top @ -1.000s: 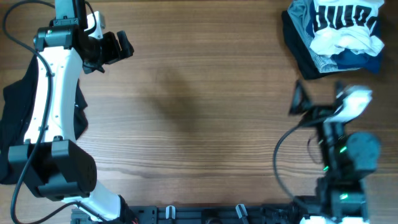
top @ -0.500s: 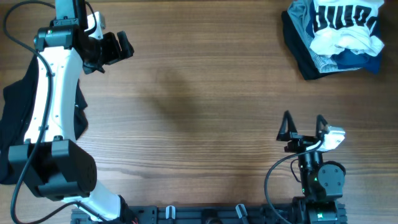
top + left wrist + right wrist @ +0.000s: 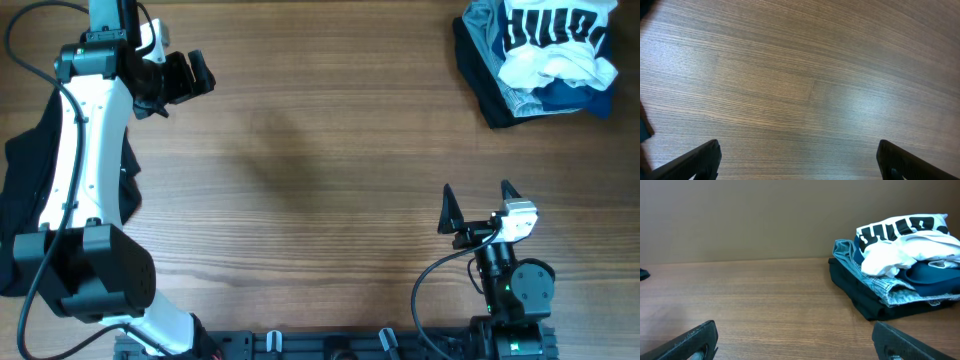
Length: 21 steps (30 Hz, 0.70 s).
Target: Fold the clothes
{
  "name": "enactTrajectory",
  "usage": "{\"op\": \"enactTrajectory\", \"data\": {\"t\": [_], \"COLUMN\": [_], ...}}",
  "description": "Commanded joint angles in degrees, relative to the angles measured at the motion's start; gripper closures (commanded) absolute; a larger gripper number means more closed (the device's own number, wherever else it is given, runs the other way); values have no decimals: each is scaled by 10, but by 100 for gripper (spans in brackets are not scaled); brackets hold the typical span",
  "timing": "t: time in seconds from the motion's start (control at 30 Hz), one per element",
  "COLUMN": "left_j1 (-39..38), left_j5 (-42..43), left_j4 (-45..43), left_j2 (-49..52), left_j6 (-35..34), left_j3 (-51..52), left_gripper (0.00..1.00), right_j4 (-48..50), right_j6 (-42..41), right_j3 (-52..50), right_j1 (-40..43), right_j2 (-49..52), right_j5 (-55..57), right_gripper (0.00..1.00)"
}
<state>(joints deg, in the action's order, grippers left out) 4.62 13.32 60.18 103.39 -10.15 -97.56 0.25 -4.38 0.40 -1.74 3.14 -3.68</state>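
Observation:
A stack of clothes (image 3: 535, 55) lies at the table's far right: a black garment at the bottom, denim, blue cloth and a white piece with dark letters on top. It also shows in the right wrist view (image 3: 895, 275). A dark garment (image 3: 20, 190) lies at the left edge, partly under the left arm. My left gripper (image 3: 180, 78) is open and empty above bare wood at the far left (image 3: 800, 165). My right gripper (image 3: 478, 198) is open and empty near the front right, well short of the stack (image 3: 797, 342).
The wooden table (image 3: 320, 170) spreads between the two arms. The left arm's white link (image 3: 70, 150) runs along the left side over the dark garment. A cable (image 3: 435, 275) loops beside the right arm's base at the front edge.
My right arm has drawn back from near the stack toward the front edge and a little left, jaws still open. The left arm and the clothes have not moved.

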Motion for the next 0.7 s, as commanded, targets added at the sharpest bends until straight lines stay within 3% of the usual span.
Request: {"op": "enactTrajectory", "data": {"t": [0.0,0.17,0.33,0.67], "left_j1": [1,-5,-42,-28], "left_j5": [1,-6,-90,-89], "left_j4": [-1,-16,-182,-595], "left_j2": [2,-26,-168,-626], "left_j6": [9,9,10,9], "left_j3": [0,2,111,695], "left_gripper": [0,0,0,0], "right_j4": [0,0,0,0], "right_j6": [10,10,10,10], "right_j3": [-1,-1,-1,-1], "right_j1": [-3,-3,-3,-3], "right_j2": [-2,-2,-2,-2], "right_j5": [-10,-10,-10,-10], "right_gripper": [0,0,0,0]}}
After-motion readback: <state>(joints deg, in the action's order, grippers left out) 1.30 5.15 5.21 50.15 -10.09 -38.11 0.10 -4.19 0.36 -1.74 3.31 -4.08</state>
